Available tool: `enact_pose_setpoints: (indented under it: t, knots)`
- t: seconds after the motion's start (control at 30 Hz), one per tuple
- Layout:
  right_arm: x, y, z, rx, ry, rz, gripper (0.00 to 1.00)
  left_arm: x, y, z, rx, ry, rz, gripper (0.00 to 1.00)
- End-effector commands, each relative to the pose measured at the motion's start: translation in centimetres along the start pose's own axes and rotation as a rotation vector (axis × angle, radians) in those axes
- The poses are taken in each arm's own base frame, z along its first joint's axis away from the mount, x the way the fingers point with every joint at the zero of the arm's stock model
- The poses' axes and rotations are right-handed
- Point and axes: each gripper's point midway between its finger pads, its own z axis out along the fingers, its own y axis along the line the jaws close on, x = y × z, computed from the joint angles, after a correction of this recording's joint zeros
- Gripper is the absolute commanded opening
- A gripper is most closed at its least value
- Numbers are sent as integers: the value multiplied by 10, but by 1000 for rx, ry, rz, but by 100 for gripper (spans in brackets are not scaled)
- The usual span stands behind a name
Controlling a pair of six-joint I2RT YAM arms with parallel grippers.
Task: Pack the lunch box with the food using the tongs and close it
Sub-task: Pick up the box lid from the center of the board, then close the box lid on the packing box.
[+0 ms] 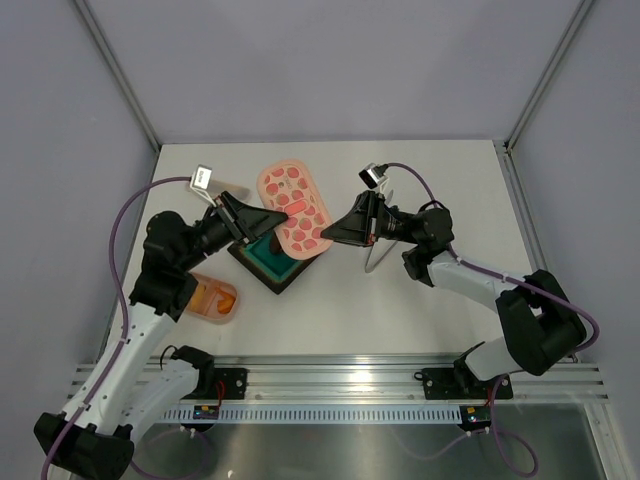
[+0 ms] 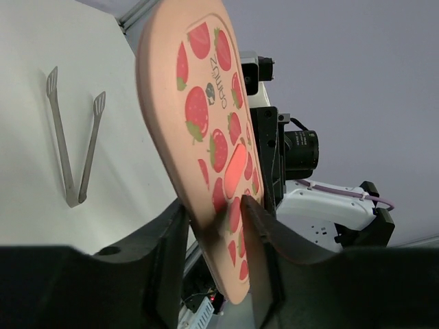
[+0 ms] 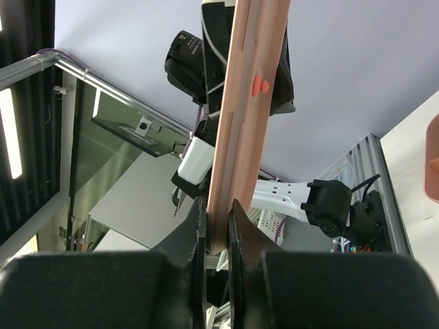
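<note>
Plainly, the tabletop [image 1: 430, 310] carried a dark tray [image 1: 242, 256] with a teal centre. Above it the strawberry-spotted lid [image 1: 295, 205] hung in the air between both arms. The left end effector [image 1: 283, 214] had its two fingers still partly open and closing across the lid's near end, one on each face. The right end effector [image 1: 325, 232] pinched the opposite rim tightly, with the lid seen edge-on between its pads. The lunch box [image 1: 236, 298] lay open on the tabletop beside the left arm, well apart from its lid. It held something orange, probably food [image 1: 212, 297], though it was too small to make out. The tongs [image 2: 72, 197] lay untouched on the tabletop, spread in a narrow V. The lid looked light, stiff and smooth, so it could slip or pivot in a pinch. A hold across the rim at a short end seemed safest.
</note>
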Motion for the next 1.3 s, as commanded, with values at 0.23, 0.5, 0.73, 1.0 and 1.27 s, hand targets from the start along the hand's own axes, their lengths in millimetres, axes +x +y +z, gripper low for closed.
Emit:
enact_pose_setpoints:
  t: [0.23,0.5,0.73,1.0,1.27]
  knots:
    - [2,-8,-2,43,16,-25,3,-17,-14,-6,4,-81,49,0]
    - [-8,-30,-4,289,3,-64,91,-26,0,-34,-214,-138,68,0]
    - [-6,-39,-43,649,16,-200,99,-10,43,-76,-539,-97,43,0]
    - [2,-50,-60,734,22,-202,99,11,94,-119,-754,-219,-98,0]
    - [12,-69,-67,754,60,-168,99,15,118,-166,-849,-455,-219,0]
